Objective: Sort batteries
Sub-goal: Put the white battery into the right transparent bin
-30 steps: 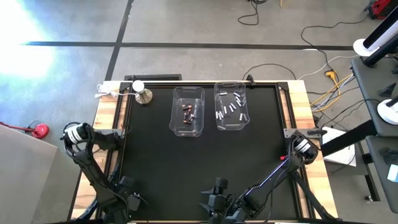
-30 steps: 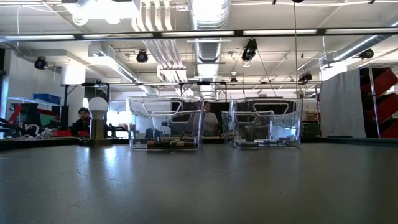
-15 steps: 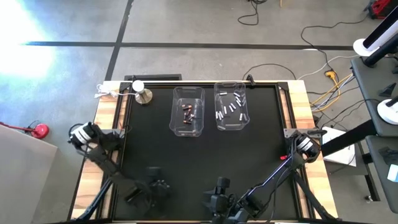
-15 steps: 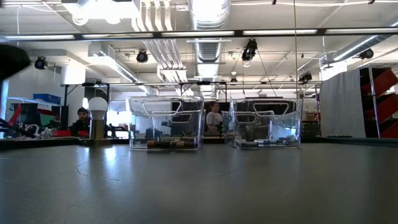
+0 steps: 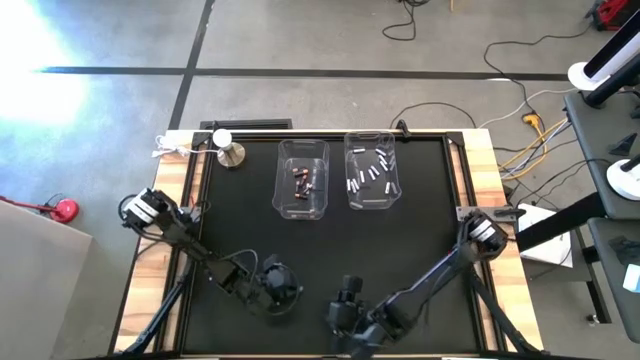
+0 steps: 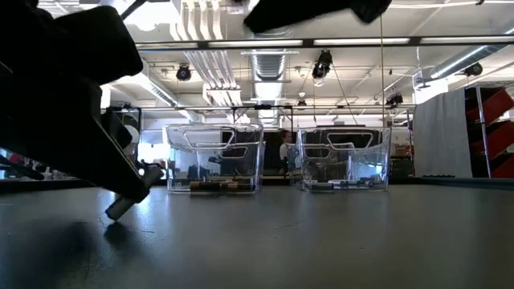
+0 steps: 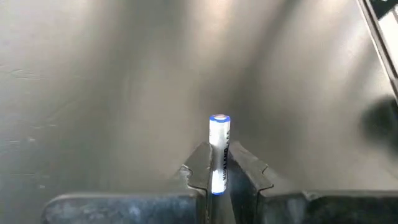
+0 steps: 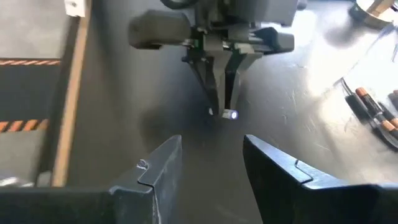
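while both arms reach over the near half of the black table (image 5: 420,240), this is how things stand:
left gripper (image 5: 283,284): fingers pinched tight on a white battery (image 7: 219,152) with a blue-ringed tip, which sticks out past the fingertips; low over the mat, near the front edge, left of centre.
right gripper (image 8: 211,163): fingers apart with nothing between them, just right of the left one and pointing at it.
held battery: in the right wrist view it shows at the tip of the left gripper's fingers (image 8: 231,114), close above the mat.
left bin (image 5: 302,177): clear plastic, far side of the table, dark reddish batteries (image 5: 303,180) inside.
right bin (image 5: 372,170): clear, beside the first, white batteries (image 5: 370,172) inside.
far left corner: white light bulb on a round metal base.
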`<state>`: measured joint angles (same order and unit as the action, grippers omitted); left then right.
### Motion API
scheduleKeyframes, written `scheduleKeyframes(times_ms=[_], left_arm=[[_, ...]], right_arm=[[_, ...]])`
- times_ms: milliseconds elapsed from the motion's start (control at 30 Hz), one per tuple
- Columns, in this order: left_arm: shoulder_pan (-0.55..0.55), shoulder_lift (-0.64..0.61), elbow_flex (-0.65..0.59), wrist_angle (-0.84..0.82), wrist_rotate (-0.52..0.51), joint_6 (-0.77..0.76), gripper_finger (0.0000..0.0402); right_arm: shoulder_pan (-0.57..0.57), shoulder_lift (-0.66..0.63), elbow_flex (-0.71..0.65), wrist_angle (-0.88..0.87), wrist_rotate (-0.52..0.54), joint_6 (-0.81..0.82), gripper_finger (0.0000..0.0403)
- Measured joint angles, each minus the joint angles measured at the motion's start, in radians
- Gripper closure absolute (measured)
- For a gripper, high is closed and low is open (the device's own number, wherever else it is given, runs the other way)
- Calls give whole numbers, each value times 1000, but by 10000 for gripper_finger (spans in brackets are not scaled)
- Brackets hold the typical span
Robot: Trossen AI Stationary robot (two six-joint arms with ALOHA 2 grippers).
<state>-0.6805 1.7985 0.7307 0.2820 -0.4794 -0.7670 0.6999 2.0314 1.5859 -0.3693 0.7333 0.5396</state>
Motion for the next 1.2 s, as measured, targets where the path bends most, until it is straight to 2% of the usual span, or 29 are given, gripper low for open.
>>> scheduleKeyframes(times_ms=[200, 333, 400, 500, 700, 833, 900, 1033, 1200], left_arm=[[32, -2, -33, 25, -39, -2, 388], [33, 18, -29, 21, -139, -11, 380], [33, 36, -22, 23, -150, -9, 371], [31, 67, -17, 14, -160, 0, 350], [29, 83, 4, 14, -171, 63, 292], [13, 25, 7, -2, -171, 148, 253], [-9, -31, 5, -2, -202, 176, 239], [-83, -148, -9, -27, -330, 194, 223], [-238, -283, -35, -20, -610, 209, 224]], right_arm=[[-61, 25, -38, 78, -42, 0, 216], [-91, 45, -48, 101, -76, -7, 208], [-98, 57, -50, 98, -76, -27, 206], [-113, 77, -50, 104, -85, -41, 206], [-145, 98, -50, 97, -186, -58, 204], [-148, 97, -50, 113, -191, -121, 202], [-149, 95, -50, 139, -193, -159, 202], [-163, 99, -50, 207, -231, -218, 202], [-211, 129, -49, 275, -254, -247, 202]])
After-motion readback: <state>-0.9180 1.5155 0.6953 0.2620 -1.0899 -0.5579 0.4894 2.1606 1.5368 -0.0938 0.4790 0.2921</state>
